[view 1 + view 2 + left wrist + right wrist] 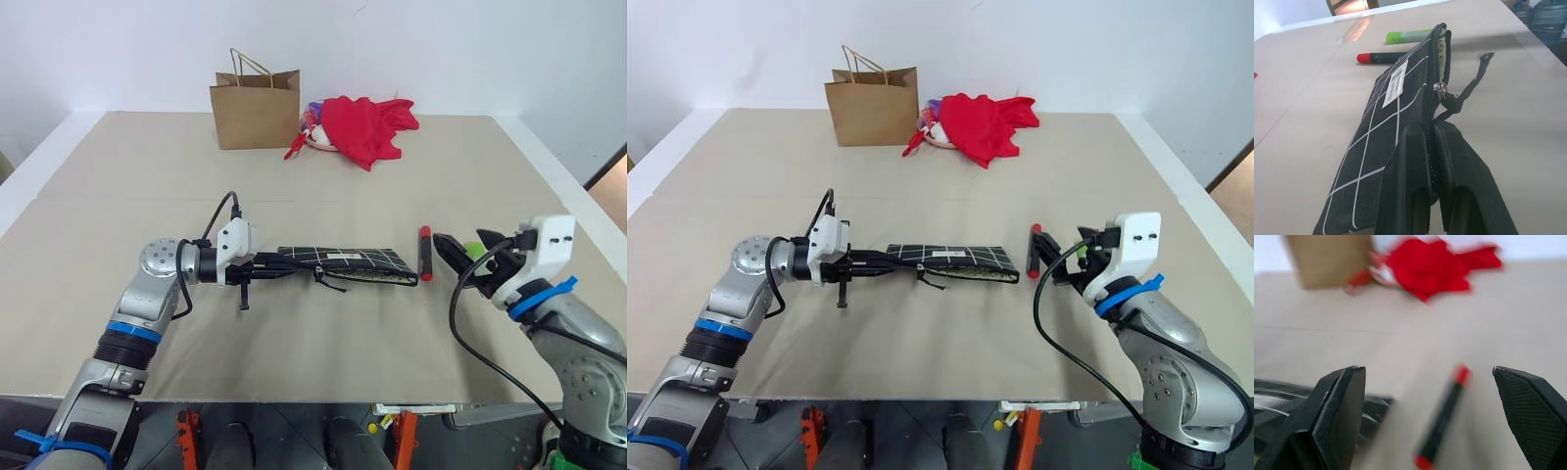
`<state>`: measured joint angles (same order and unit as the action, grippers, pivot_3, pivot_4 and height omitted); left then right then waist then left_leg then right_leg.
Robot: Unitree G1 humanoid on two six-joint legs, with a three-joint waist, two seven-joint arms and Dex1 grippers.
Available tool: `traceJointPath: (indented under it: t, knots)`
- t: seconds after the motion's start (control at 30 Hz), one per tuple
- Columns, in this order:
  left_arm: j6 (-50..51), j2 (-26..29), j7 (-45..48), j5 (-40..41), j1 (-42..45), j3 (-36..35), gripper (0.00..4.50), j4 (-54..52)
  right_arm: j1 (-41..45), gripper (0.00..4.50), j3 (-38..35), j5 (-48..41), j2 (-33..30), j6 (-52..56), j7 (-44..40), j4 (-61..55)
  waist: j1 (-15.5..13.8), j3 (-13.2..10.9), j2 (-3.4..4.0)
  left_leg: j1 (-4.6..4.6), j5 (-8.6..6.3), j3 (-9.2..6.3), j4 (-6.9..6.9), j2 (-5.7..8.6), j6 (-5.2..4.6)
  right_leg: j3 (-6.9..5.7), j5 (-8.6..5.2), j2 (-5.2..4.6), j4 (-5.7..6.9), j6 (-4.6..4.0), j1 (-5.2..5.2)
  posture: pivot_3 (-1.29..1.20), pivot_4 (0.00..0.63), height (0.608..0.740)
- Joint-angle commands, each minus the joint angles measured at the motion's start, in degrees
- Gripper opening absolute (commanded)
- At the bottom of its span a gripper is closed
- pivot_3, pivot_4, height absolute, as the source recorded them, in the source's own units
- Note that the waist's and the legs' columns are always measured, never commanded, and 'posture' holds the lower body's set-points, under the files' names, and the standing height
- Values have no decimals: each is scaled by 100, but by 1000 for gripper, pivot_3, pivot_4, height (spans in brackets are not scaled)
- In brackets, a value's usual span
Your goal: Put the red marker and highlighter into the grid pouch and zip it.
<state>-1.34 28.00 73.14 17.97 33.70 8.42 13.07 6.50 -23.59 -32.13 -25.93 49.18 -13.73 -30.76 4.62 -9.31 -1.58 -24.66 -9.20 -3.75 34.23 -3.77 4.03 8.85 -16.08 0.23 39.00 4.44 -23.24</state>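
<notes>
From the head, the left gripper (266, 262) is clamped on one end of the grid pouch (348, 262), which lies on the table (118, 176), the red marker (424, 253) just past its other end and the right gripper (468, 257) spread wide beside the highlighter (474, 249). The left wrist view shows the black fingers (1410, 196) pinching the pouch's zipper edge, its mouth partly open with nothing visible inside, marker and highlighter lying beyond it. The right wrist view shows wide-apart fingers (1342, 401) over the marker, a brown paper bag (1327, 259) and red cloth (1435, 264) behind.

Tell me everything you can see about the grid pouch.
The grid pouch is flat black fabric with thin white grid lines and a small white label. It stands on its long edge on the table, zipper side up, mostly open, dark pull strap hanging. The left gripper is shut on one end. The red marker lies just past the other end, apart.
</notes>
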Motion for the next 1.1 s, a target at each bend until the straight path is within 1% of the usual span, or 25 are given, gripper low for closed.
traceJointPath:
  t: [0.03, 0.27, 0.4, 0.57, 0.67, 0.7, 0.73, 0.77, 0.8, 0.83, 0.87, 0.9, 1.1]
  knots:
    - [-78, 70, 48, 36, 30, -123, 0, -51, 91, 4462, 224, 157, 234, -187, 263, 13, 4, 0, 0, -1, 0, 0, 0, 0, 0, 0, 0, 0, 0, 0, 0, 0, 150, 740]
    - [17, 250, 203, 113, -6, -195, 0, -55, 333, 4462, 605, 571, 609, -470, 560, 613, -3, -4, 6, -2, 0, 0, 1, 1, 0, 0, -1, -1, -1, 0, 0, 0, 150, 740]
    - [51, 282, 144, 122, -69, -208, 0, -203, 395, 4462, 675, 950, 805, -802, 797, 1283, -10, -5, 7, -4, 0, 0, -2, 1, 0, -1, -3, -1, -1, -1, 0, 0, 150, 740]
    - [94, 290, 90, 142, -106, -213, 0, -301, 416, 4462, 1121, 1294, 848, -1077, 680, 1706, -9, -8, 12, -3, 0, 0, -5, 0, 0, -1, -4, 0, -1, -2, -1, 0, 150, 740]
    - [113, 295, 60, 139, -103, -221, 0, -321, 404, 3672, 1478, 1666, 781, -1218, 676, 1940, 11, -8, 12, 1, 0, 0, -5, 0, 0, -1, -2, 0, -1, -2, 1, 0, 150, 740]
    - [112, 296, 48, 135, -105, -223, 0, -328, 401, 3121, 1476, 1710, 844, -1224, 748, 1974, 12, -7, 12, 1, 0, 0, -4, 0, 0, -1, -1, 0, -1, -2, 1, 0, 150, 740]
    - [114, 299, 38, 134, -106, -226, 0, -338, 394, 2768, 1507, 1779, 868, -1252, 785, 1992, 12, -7, 12, 3, 0, 0, -4, 0, 0, 0, -1, 0, -1, -2, 2, 0, 150, 740]
    - [121, 300, 29, 136, -107, -229, 0, -348, 385, 2212, 1534, 1835, 898, -1264, 814, 1998, 12, -7, 11, 5, 0, 0, -4, 0, 0, -1, 0, 1, 0, -3, 3, 0, 150, 740]
    - [128, 300, 20, 139, -108, -231, 0, -359, 375, 1757, 1559, 1878, 932, -1263, 853, 2002, 12, -7, 11, 6, 0, 0, -4, -1, 0, -1, 0, 2, 0, -3, 3, 0, 150, 740]
    - [133, 301, 14, 141, -109, -232, 0, -366, 367, 1112, 1581, 1913, 951, -1268, 867, 2002, 12, -6, 10, 7, 0, 0, -4, -1, 0, -1, 1, 2, 0, -4, 5, 0, 150, 740]
    - [136, 301, 9, 143, -110, -232, 0, -371, 363, 781, 1582, 1933, 973, -1267, 876, 2002, 12, -5, 8, 7, 1, 0, -1, -1, 0, 0, 2, 1, -1, -4, 7, 0, 150, 740]
    - [138, 303, 5, 145, -112, -230, 0, -375, 362, 602, 1580, 1949, 988, -1267, 878, 2002, 12, -5, 7, 7, 1, 0, 5, 0, 1, 0, 1, 0, -1, -7, 10, 0, 150, 740]
    - [143, 311, -10, 153, -114, -221, 0, -383, 366, 603, 1565, 1997, 1020, -1264, 862, 2000, 8, -5, 7, 7, 2, 0, 10, 0, 2, 0, -1, 1, -1, -17, 12, 0, 150, 740]
